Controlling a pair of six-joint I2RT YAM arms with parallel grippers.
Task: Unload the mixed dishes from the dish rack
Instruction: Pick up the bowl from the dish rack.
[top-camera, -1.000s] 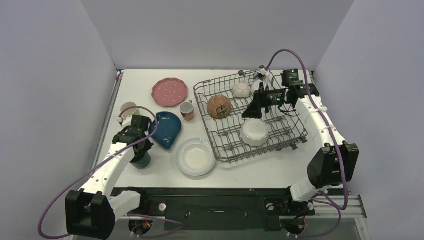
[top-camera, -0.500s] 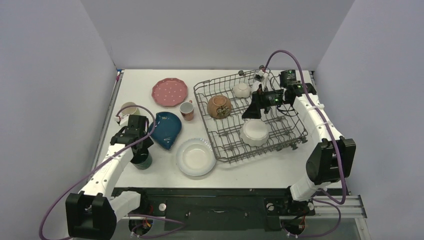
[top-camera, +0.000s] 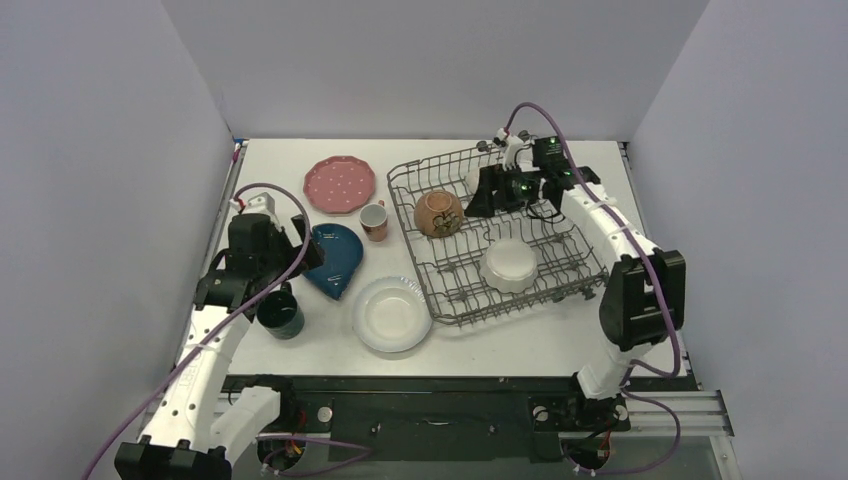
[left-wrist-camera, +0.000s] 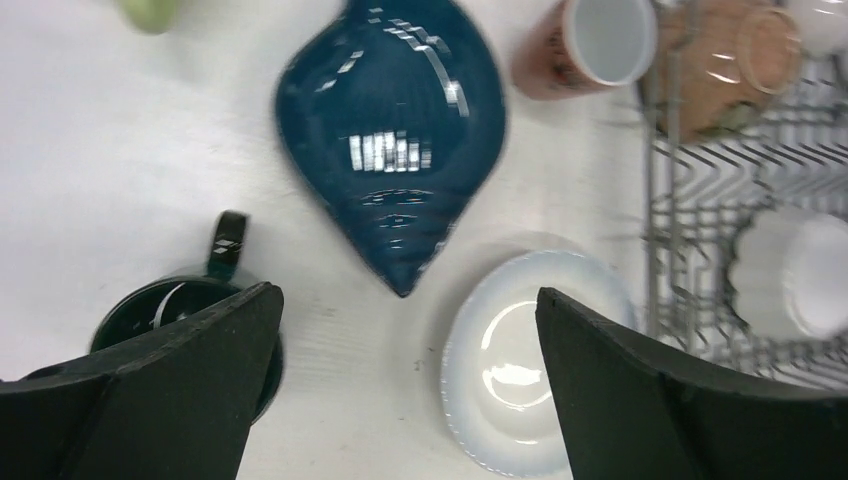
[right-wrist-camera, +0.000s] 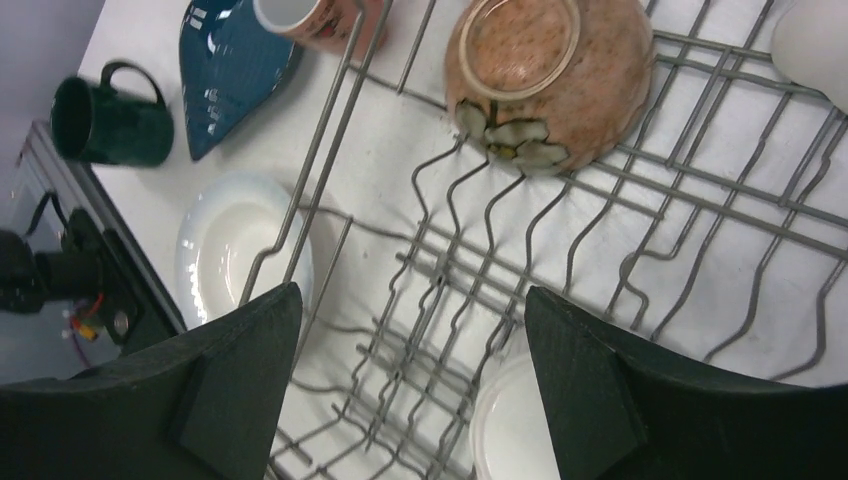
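Observation:
The dish rack holds a brown bowl lying upside down and a white bowl. A small white bowl stands at its far end. My right gripper hangs open over the rack's far part, close beside the brown bowl, with only wires between its fingers. The dark green mug stands upright on the table. Above it my left gripper is open and empty, with the mug under its left finger.
On the table left of the rack lie a pink dotted plate, an orange cup, a dark blue leaf-shaped dish and a white plate. A light-green cup shows only at the left wrist view's top edge.
My left gripper opened, let go of the dark green mug and rose above it. My right gripper moved left and toward the far end of the rack, still open.

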